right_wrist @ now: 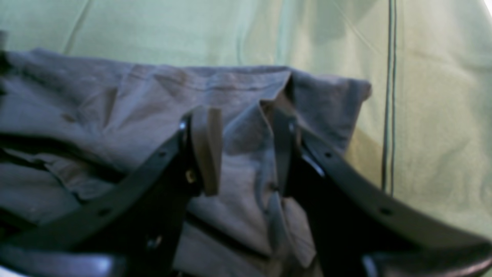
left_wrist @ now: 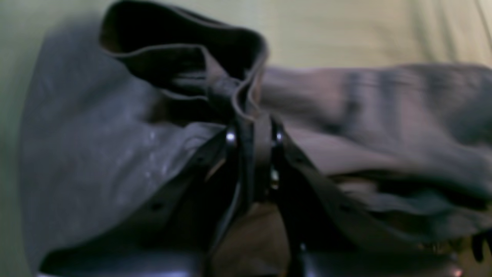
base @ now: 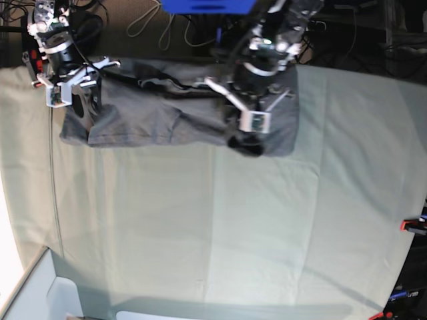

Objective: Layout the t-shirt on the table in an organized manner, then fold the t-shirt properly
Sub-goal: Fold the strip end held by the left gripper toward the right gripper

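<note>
The dark grey t-shirt point(base: 147, 120) lies bunched in a long strip along the far edge of the table point(base: 200, 227). My left gripper point(base: 250, 130) is at the strip's right part. In the left wrist view it point(left_wrist: 253, 134) is shut on a raised fold of the t-shirt point(left_wrist: 96, 146), with a looped hem standing above the fingertips. My right gripper point(base: 70, 100) is at the strip's left end. In the right wrist view it point(right_wrist: 246, 142) is open, its jaws apart on either side of a fold of the t-shirt point(right_wrist: 115, 100) near the cloth's edge.
Red clamps point(base: 413, 225) sit at the table's right edge. A white box point(base: 40, 293) stands at the front left corner. A thin cable point(right_wrist: 388, 96) runs across the pale cloth beside my right gripper. Cables point(base: 153, 27) and a blue object point(base: 207, 5) lie behind the table.
</note>
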